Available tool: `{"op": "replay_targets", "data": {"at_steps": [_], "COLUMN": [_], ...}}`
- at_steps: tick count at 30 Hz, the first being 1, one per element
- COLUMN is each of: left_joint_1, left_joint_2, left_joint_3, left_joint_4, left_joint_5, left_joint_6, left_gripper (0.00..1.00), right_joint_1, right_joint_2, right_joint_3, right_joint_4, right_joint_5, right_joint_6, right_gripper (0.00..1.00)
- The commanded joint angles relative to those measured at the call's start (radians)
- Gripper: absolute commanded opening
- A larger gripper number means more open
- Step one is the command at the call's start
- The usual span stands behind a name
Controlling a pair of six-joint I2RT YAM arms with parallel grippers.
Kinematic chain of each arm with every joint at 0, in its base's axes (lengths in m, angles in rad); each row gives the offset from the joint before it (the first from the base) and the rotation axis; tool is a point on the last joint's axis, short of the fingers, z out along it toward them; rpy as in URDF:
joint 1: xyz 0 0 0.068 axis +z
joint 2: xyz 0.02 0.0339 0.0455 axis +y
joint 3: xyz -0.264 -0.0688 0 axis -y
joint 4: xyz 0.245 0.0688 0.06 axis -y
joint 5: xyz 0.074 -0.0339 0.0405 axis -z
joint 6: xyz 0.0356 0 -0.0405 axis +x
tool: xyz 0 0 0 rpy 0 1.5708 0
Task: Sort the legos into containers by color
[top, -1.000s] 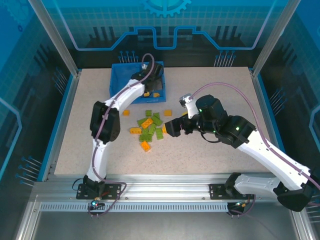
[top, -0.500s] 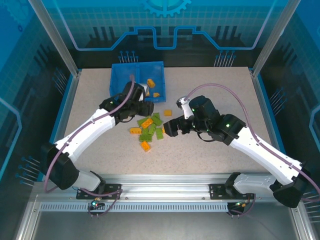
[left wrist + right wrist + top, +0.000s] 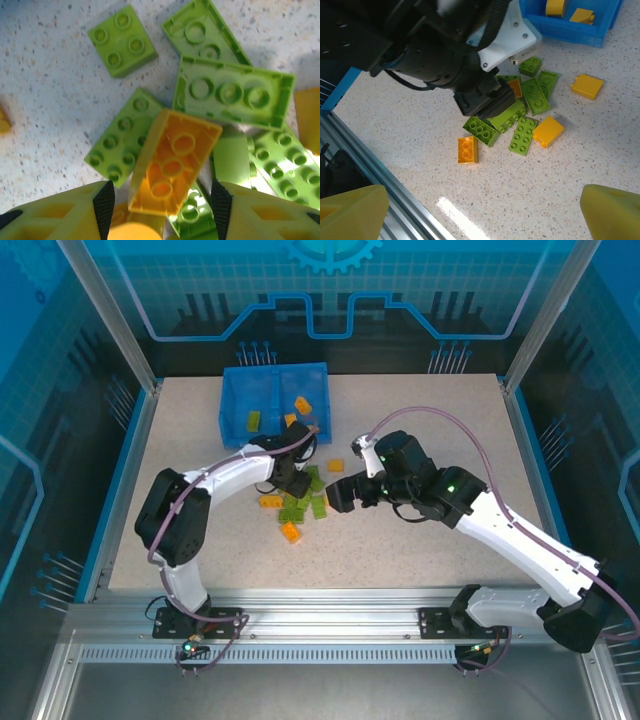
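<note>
1. My left claw (image 3: 298, 483) points down into the loose pile of legos (image 3: 300, 505) near the middle of the table (image 3: 430, 420), on the near side of the tray (image 3: 250, 390).
2. State of the left claw: released. In the left wrist view its jaws stand partly apart, one on either side of the near end of an orange brick (image 3: 175, 160). A gap shows between that brick and each of the pads (image 3: 104, 207), so nothing is grasped.
3. The orange brick lies hollow side up and tilted, resting on lime green bricks (image 3: 120, 145). A long lime green piece (image 3: 232, 92), also hollow side up, sits at its far end.
4. My right claw (image 3: 338, 495) hovers just to the right of the pile, pointing toward it.
5. State of the right claw: released and empty. In the right wrist view its fingers (image 3: 350, 212) sit wide apart at the bottom corners, with bare table between them.
6. The pile mixes lime green and orange pieces, several of them touching or overlapping. A single orange piece (image 3: 586, 86) lies apart, between the pile and the tray.
7. The tray stands at the far side of the table, left of centre. Its left compartment holds one lime green piece (image 3: 254, 420). Its right compartment holds orange pieces (image 3: 302, 403).
</note>
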Motion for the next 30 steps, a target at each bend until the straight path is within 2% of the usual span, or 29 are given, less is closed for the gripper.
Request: {"op": "replay_targets", "data": {"at_steps": [1, 5, 14, 21, 25, 30], "left_joint_1": [0.012, 0.027, 0.071, 0.076, 0.076, 0.075], "left_joint_2": [0.041, 0.082, 0.114, 0.167, 0.159, 0.122], "left_joint_3": [0.049, 0.069, 0.051, 0.059, 0.035, 0.018], "left_joint_4": [0.0, -0.01, 0.017, -0.011, 0.001, 0.018], "left_joint_5": [-0.028, -0.007, 0.131, 0.171, 0.168, 0.181], "left_joint_6": [0.042, 0.035, 0.018, -0.013, -0.03, -0.052], "left_gripper": [0.57, 0.56, 0.58, 0.54, 0.45, 0.29], "right_joint_1": [-0.019, -0.023, -0.025, -0.025, -0.025, -0.025], "right_joint_2": [-0.029, -0.027, -0.026, -0.027, -0.027, -0.027], "right_joint_3": [-0.012, -0.011, -0.01, 0.0, 0.007, 0.008], "right_joint_4": [-0.017, -0.014, -0.01, -0.013, -0.013, -0.013], "right_joint_5": [0.007, 0.001, -0.004, -0.011, -0.015, -0.013], "right_joint_6": [0.014, 0.015, 0.019, 0.026, 0.03, 0.035], "right_gripper": [1.0, 1.0, 1.0, 1.0, 1.0, 1.0]}}
